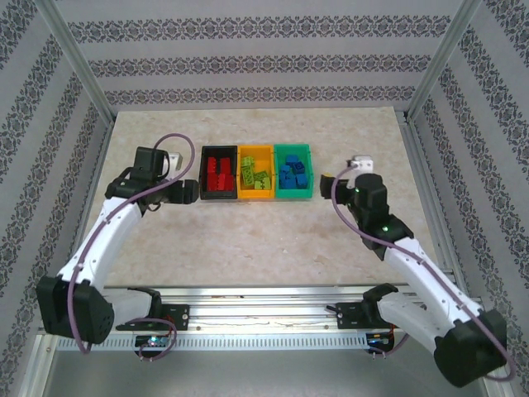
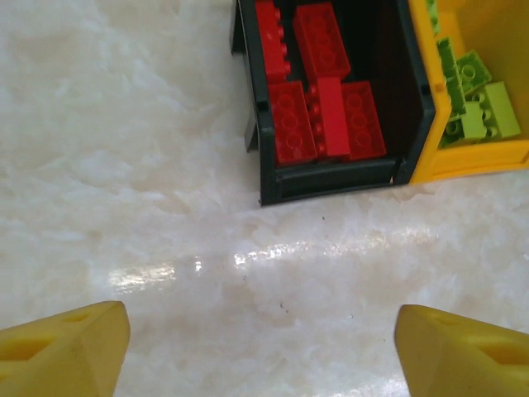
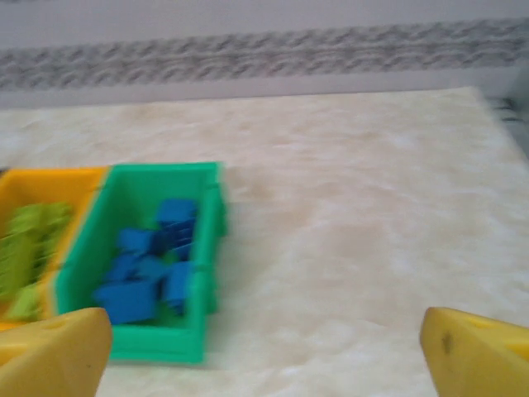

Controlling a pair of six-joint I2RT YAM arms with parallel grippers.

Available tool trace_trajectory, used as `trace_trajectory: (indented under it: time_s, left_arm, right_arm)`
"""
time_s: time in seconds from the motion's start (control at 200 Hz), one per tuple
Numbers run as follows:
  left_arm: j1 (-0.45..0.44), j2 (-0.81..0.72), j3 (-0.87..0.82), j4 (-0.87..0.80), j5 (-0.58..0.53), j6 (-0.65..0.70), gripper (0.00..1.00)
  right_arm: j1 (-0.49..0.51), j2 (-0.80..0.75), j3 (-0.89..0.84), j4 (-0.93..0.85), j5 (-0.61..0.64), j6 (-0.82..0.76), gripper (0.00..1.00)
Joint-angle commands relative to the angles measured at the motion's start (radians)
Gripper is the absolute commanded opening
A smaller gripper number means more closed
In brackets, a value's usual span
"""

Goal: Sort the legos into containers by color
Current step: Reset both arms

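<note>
- Sitting in one tight row toward the far edge of the table (image 1: 248,248), about mid-width: black bin (image 2: 331,177), orange-yellow bin (image 1: 255,195), green bin (image 3: 157,339), with neighbouring walls touching.
- One colour per bin: red bricks (image 2: 326,116) in the black one, lime bricks (image 2: 483,112) in the orange-yellow one, blue bricks (image 3: 140,277) in the green one. Every brick seen is inside a bin, so the sort looks finished.
- Likely reason for the tight row: either arm can reach the middle bin, and each end bin sits on its own arm's side.
- Bin orientation: open tops up. Each bin's long axis runs from near edge to far edge, while the row itself runs left to right.
- Red bricks: mostly studs up, lying flat, long axes roughly along the bin's long axis and packed toward its near end.
- Lime bricks: tipped and skewed, no common axis.
- Blue bricks: heaped toward the near end. That view is blurred, so individual axes can't be told.
- Left gripper (image 2: 260,356): jaws wide apart, nothing between them, over bare table just off the black bin's near-left corner.
- Right gripper (image 3: 264,356): jaws wide apart, empty, just right of the green bin and not touching it.
- Both empty and off to the sides of the row, which reads as a post-drop or idle stance.
</note>
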Motion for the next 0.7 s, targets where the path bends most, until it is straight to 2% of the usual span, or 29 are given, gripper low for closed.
trace_trajectory:
  time_s: [0.0, 0.06, 0.175, 0.325, 0.45, 0.57, 0.61, 0.694]
  left_arm:
    - [-0.013, -0.062, -0.035, 0.077, -0.063, 0.008, 0.93]
    - [-0.013, -0.089, -0.057, 0.103, -0.095, 0.003, 1.0]
    - [-0.013, -0.128, -0.091, 0.143, -0.172, -0.049, 1.0]
    - [-0.013, -0.164, -0.14, 0.24, -0.174, -0.097, 1.0]
    - [-0.012, -0.191, -0.21, 0.331, -0.255, -0.108, 1.0]
    - [-0.011, -0.232, -0.392, 0.569, -0.291, -0.092, 1.0]
    - [-0.011, -0.237, -0.486, 0.695, -0.309, -0.1, 1.0]
    - [-0.011, -0.229, -0.69, 1.057, -0.36, -0.043, 1.0]
  right_arm:
    - [-0.08, -0.041, -0.139, 0.205, 0.14, -0.02, 0.98]
    - [-0.133, -0.039, -0.226, 0.351, 0.158, -0.048, 0.98]
    - [-0.21, 0.004, -0.357, 0.583, 0.218, -0.039, 0.98]
    - [-0.268, 0.103, -0.347, 0.616, 0.169, -0.066, 0.98]
    - [-0.274, 0.226, -0.338, 0.703, 0.159, -0.099, 0.98]
    - [-0.278, 0.361, -0.346, 0.857, 0.129, -0.115, 0.98]
    - [-0.277, 0.383, -0.343, 0.891, 0.119, -0.122, 0.98]
    - [-0.278, 0.366, -0.333, 0.846, 0.028, -0.145, 0.98]
